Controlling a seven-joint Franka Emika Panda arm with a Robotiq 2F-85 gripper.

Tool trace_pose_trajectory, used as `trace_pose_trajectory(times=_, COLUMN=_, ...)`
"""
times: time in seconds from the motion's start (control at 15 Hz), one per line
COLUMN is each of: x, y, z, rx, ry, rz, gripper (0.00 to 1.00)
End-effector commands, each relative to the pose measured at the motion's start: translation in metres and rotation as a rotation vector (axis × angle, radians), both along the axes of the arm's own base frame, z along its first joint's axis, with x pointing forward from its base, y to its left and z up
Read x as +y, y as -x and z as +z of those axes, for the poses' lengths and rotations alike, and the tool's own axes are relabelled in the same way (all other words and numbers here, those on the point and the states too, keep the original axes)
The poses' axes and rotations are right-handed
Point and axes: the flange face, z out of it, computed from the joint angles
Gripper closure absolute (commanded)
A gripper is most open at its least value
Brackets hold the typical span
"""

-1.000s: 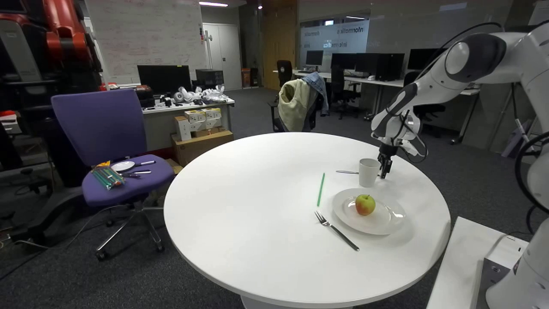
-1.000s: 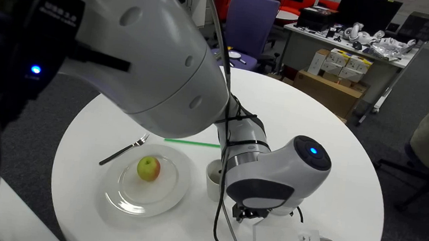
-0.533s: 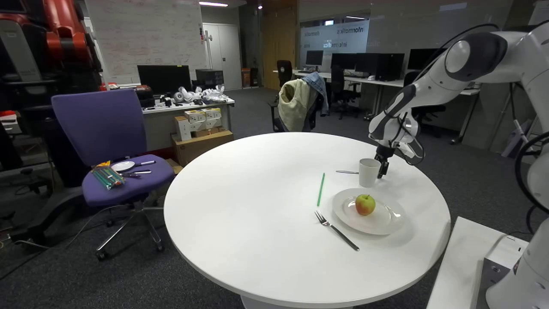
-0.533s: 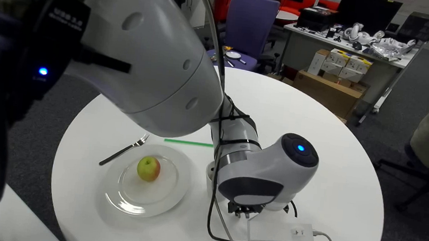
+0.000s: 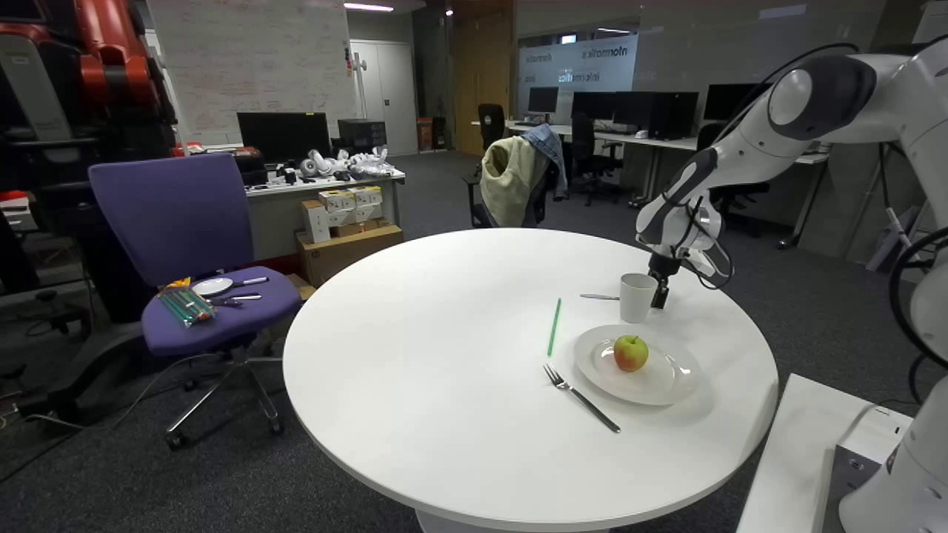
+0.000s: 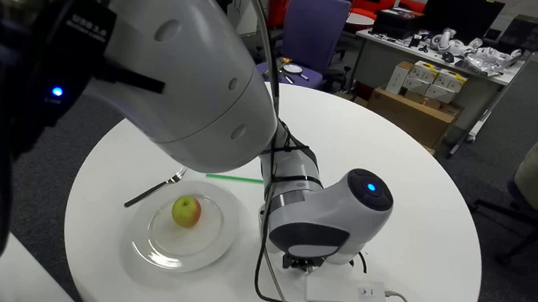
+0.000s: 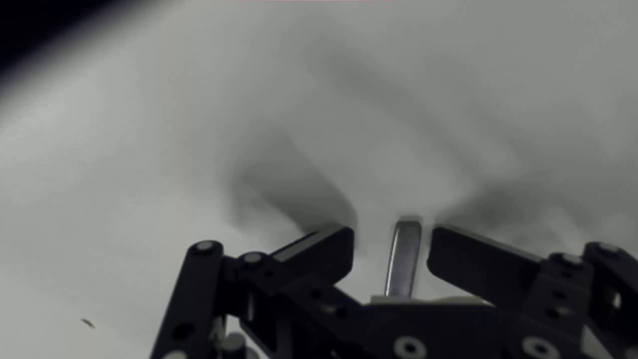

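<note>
The gripper [image 7: 392, 252] is found spread, astride a metal utensil [image 7: 404, 259]. In an exterior view, the utensil is partly hidden by a white cup [image 5: 637, 297] toward the far right edge of the round table [image 5: 444, 355]. Beside the cup, an apple [image 5: 631, 354] is carried on a plate [image 5: 680, 377].

The gripper [image 7: 391, 248] in the wrist view and the white cup [image 5: 637, 299] in an exterior view each hide part of a slim metal utensil [image 7: 403, 262], and a dark speck [image 7: 87, 323] is too small to identify.
</note>
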Motion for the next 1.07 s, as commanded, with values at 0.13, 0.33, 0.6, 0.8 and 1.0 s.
trace_pose_trajectory(times=0.13, x=0.007, y=0.005, z=0.006, rx=-0.008, ry=0.003, rz=-0.035, gripper=0.94)
trace_pose_trajectory(times=0.33, x=0.006, y=0.005, z=0.006, rx=-0.006, ry=0.001, rz=-0.041, gripper=1.0)
trace_pose_trajectory(times=0.6, x=0.004, y=0.005, z=0.007, rx=-0.004, ry=-0.002, rz=-0.048, gripper=1.0)
trace_pose_trajectory(times=0.8, x=0.002, y=0.007, z=0.01, rx=-0.008, ry=0.001, rz=-0.052, gripper=0.68)
trace_pose_trajectory(times=1.0, x=-0.002, y=0.011, z=0.022, rx=-0.025, ry=0.017, rz=-0.059, gripper=0.44)
